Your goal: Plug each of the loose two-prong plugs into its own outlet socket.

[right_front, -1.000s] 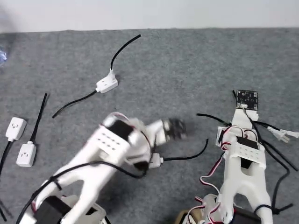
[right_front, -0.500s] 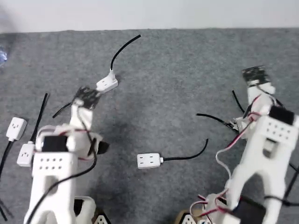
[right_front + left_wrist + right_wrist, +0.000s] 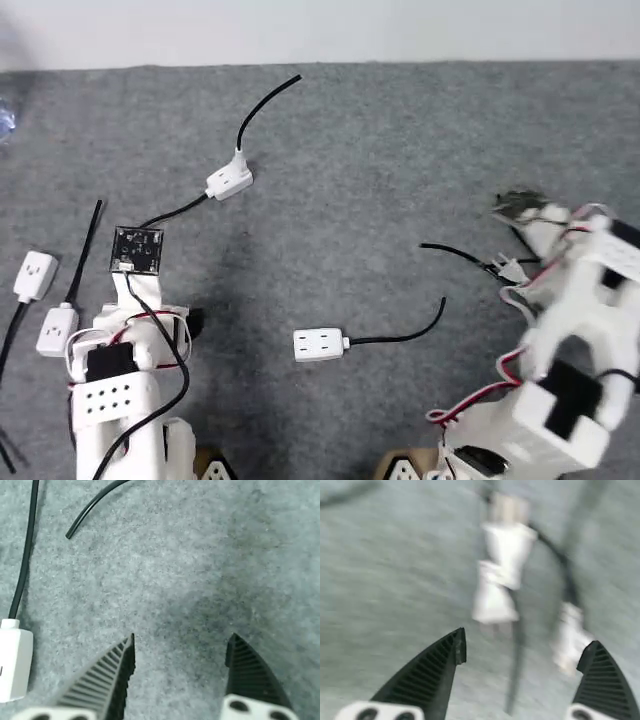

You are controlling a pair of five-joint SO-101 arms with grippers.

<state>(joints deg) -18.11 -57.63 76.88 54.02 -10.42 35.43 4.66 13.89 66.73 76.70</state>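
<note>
1. High view: four white plastic outlet sockets are logged on the grey carpet-textured table (image 3: pixel 400 150). The far socket (image 3: pixel 229 181) has black cords leaving it on two sides; whether a plug sits in it cannot be told. The middle socket (image 3: pixel 320 344) is laid with its cord trailing toward the right arm (image 3: pixel 590 300). The farther left socket (image 3: pixel 33 275) and nearer left socket (image 3: pixel 56 331) are found close together beside the left arm (image 3: pixel 110 400)
2. The loose white two-prong plugs (image 3: pixel 505 268) on black cords are found just beside the right arm, well apart from every socket
3. Left wrist view: the left gripper (image 3: pixel 182 642) is seen with its black ribbed fingers spread wide over the table, nothing held. A white socket block (image 3: pixel 11 665) is noted off to one side, clear of the fingers
4. Right wrist view: the right gripper (image 3: pixel 527 637) is likewise spread wide and empty. The plugs (image 3: pixel 502 565) are seen blurred beyond its fingertips; prongs cannot be made out
</note>
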